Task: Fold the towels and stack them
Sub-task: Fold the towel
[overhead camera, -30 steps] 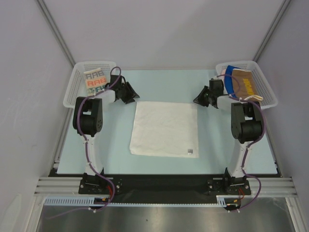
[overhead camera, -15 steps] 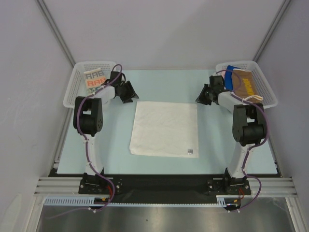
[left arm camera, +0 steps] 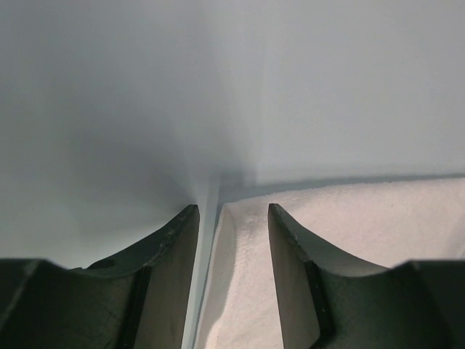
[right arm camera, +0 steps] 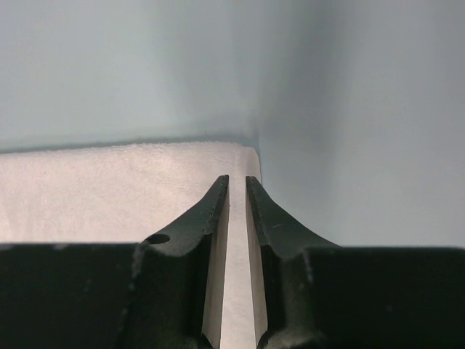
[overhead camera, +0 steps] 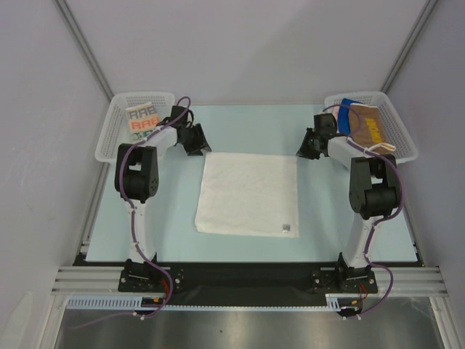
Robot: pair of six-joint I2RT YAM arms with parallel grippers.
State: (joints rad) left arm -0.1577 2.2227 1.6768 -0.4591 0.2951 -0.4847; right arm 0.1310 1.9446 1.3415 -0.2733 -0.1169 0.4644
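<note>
The left gripper (left arm camera: 231,211) and right gripper (right arm camera: 237,179) have been sliding closer to the far corners of the white towel (overhead camera: 248,193), which is lying flat and square on the table (overhead camera: 174,207). The left one is gaping around one fluffy corner, not pinching yet. The right one is hovering over the other corner, jaws a crack apart, holding nothing. Folding is probably starting soon.
</note>
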